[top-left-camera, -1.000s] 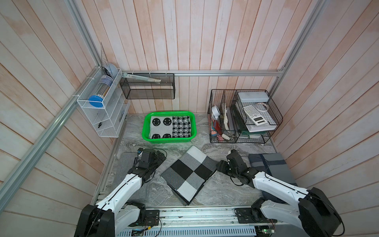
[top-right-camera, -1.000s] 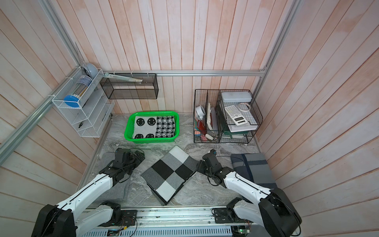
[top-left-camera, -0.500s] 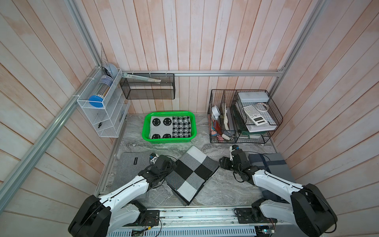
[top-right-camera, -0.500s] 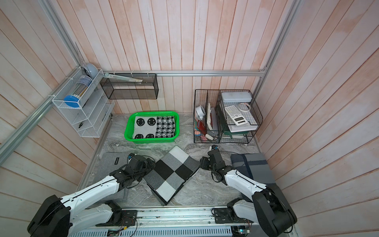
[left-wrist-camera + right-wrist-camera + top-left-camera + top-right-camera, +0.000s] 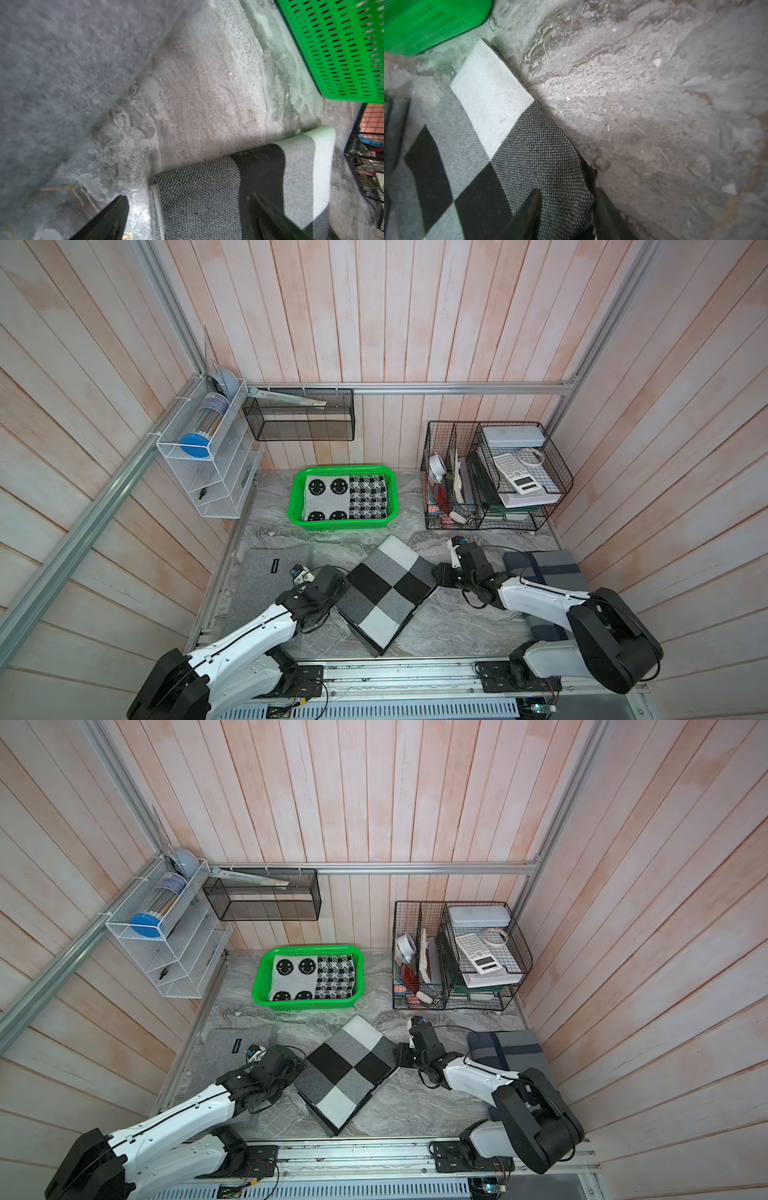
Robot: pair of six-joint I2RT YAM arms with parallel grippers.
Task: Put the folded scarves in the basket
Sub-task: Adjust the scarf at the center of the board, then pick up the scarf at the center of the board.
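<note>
right claw [image 5: 568, 190] is closing on one scarf [image 5: 386, 593] edge; left claw [image 5: 187, 197] spread, straddling the opposite edge, not gripping. Lift now and folds could sag open, snagging basket [image 5: 340, 524] rim.

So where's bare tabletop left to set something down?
Free: the strip between the basket and the checked scarf, and the patch between scarf, right arm and front rail. Crowded: the basket, already filled with folded cloth.

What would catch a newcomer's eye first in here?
The bright green basket at the back, already holding patterned cloths. In front of it a black, grey and white checked scarf lies folded on the marble table, the left gripper and right gripper at opposite edges.
</note>
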